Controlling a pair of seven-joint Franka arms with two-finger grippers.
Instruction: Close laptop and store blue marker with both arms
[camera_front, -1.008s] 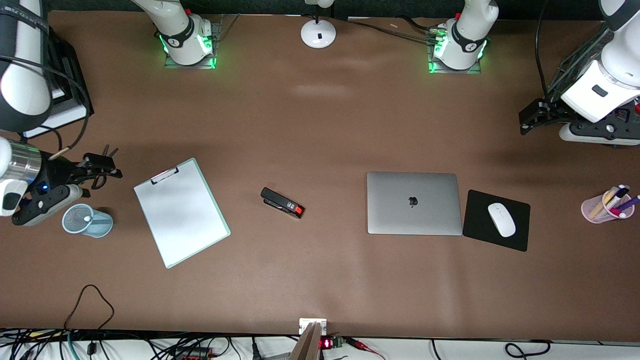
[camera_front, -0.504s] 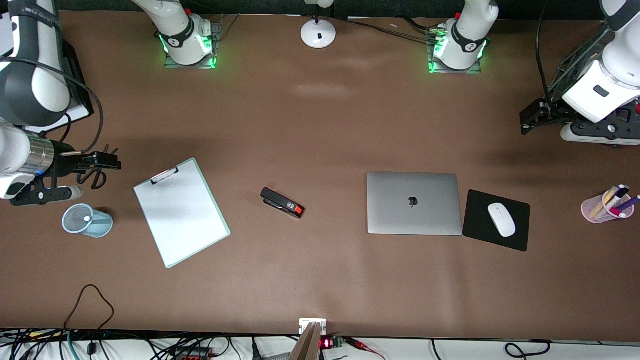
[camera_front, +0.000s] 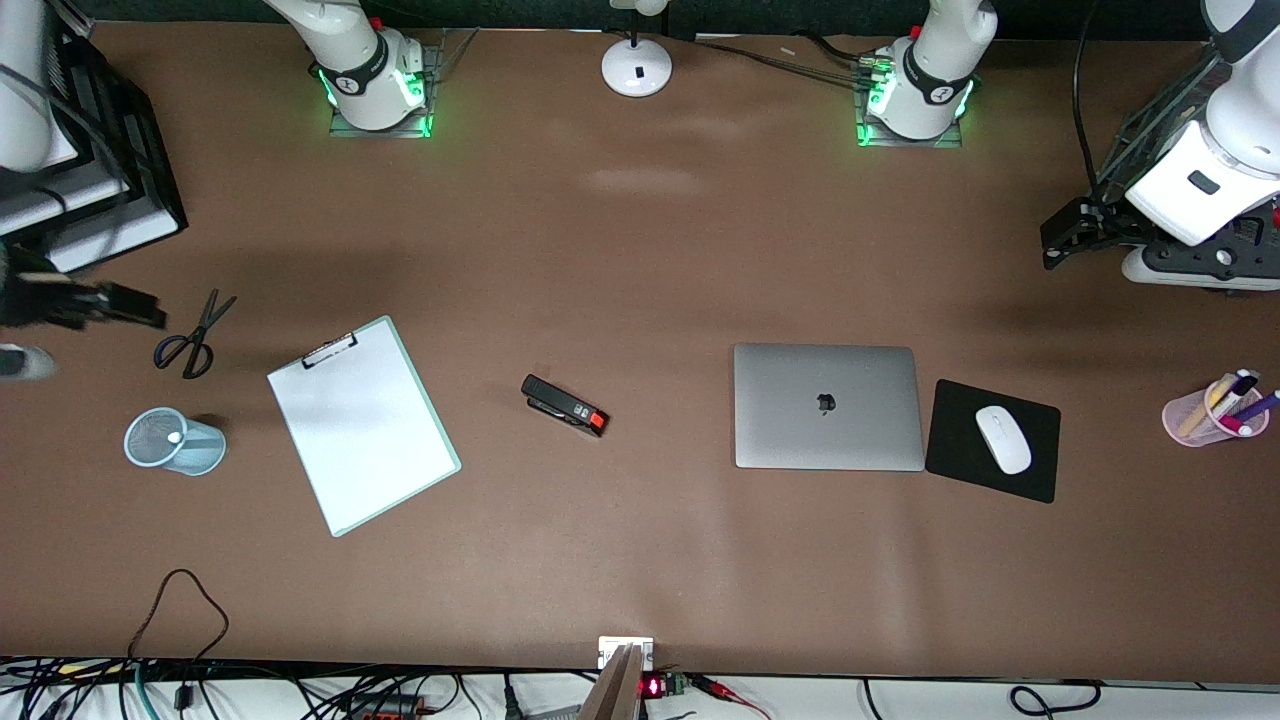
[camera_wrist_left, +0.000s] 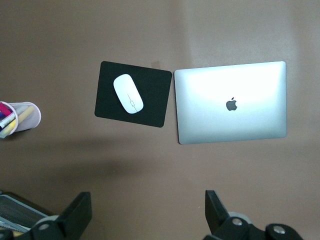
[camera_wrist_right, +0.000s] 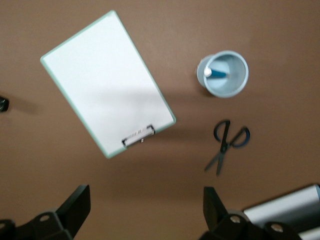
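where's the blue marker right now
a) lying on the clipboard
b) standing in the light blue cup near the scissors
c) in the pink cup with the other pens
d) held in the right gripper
b: the right wrist view shows the blue marker standing inside the light blue cup, its whitish end up, near the scissors; nothing lies on the clipboard.

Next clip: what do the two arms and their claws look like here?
Both arms are glossy white with dark grey joint bands and green-lit bases. The left claw and right claw are black, with two blocky fingers on silver-screwed mounts. Dark cables run beside the left arm.
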